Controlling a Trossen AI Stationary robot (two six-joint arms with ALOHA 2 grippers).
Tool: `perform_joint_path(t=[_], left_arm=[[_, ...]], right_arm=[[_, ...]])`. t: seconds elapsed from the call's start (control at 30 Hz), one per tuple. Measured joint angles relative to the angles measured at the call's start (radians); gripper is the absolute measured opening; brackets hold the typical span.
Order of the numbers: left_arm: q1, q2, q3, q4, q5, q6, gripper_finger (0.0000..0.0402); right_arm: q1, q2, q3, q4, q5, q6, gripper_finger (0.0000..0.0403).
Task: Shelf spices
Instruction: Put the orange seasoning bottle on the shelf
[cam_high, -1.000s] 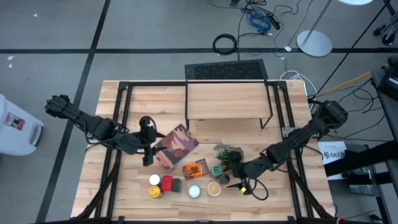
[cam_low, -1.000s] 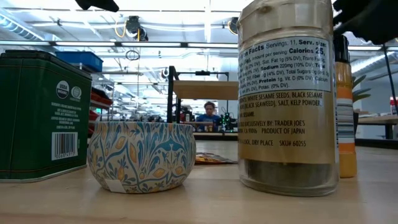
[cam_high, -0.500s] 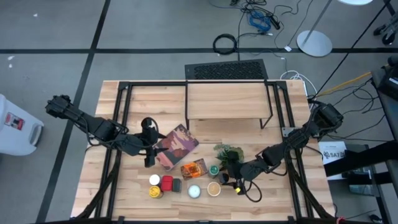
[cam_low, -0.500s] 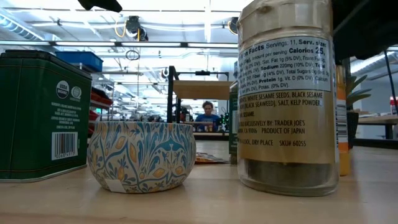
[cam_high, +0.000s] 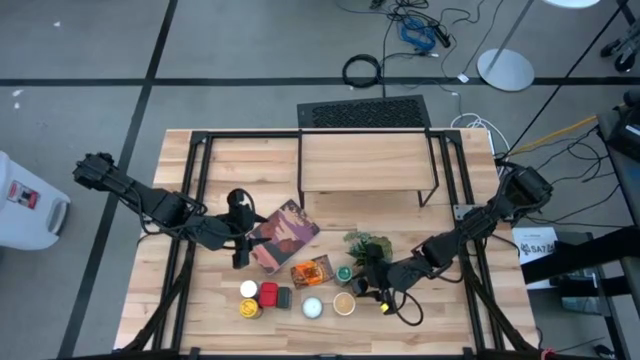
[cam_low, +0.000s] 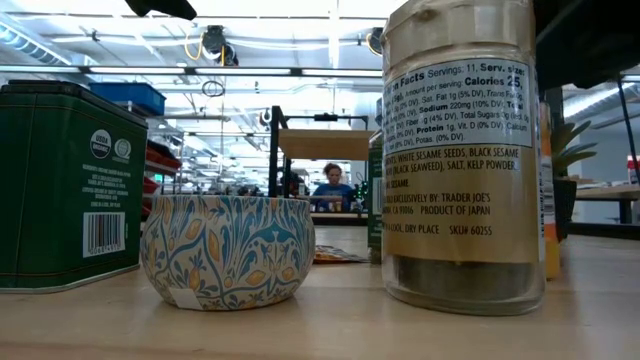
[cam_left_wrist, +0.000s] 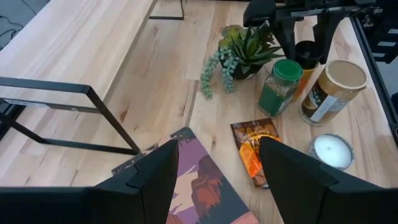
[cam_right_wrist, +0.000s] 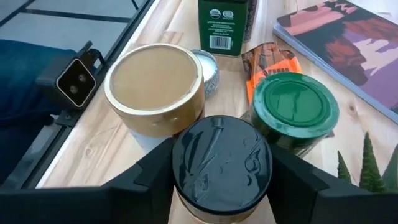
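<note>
Planked table (cam_high: 200, 310): right gripper (cam_right_wrist: 221, 163) straddles glossy black-capped jar (cam_right_wrist: 222, 162) (round); left gripper (cam_left_wrist: 217, 168) agape.

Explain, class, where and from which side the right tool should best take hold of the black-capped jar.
Probably at the round black cap, or the neck just under it, from above. The black-capped jar stands upright, and the green-lidded jar and tan-lidded jar crowd two of its sides, so a low side approach looks blocked. The right tool already sits closed on the cap.
</note>
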Motion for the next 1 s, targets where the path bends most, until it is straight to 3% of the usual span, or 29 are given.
perform_joint_path(t=[0.2,0.53,0.7,1.0], left_arm=[[0.0,0.0,0.0,0.0,0.0,0.002,0.0235],[0.0,0.0,0.0,0.001,0.001,0.005,0.0235],[0.0,0.0,0.0,0.0,0.001,0.008,0.0235],[0.0,0.0,0.0,0.025,0.001,0.043,0.0235]], right_arm=[[0.019,-0.035,0.065,-0.061,0.004,-0.032,0.0186],[0.038,-0.092,0.306,-0.464,0.048,-0.087,0.0186],[0.027,-0.123,0.43,-0.694,0.151,-0.101,0.0186],[-0.064,-0.246,0.572,-0.896,0.322,-0.112,0.0186]])
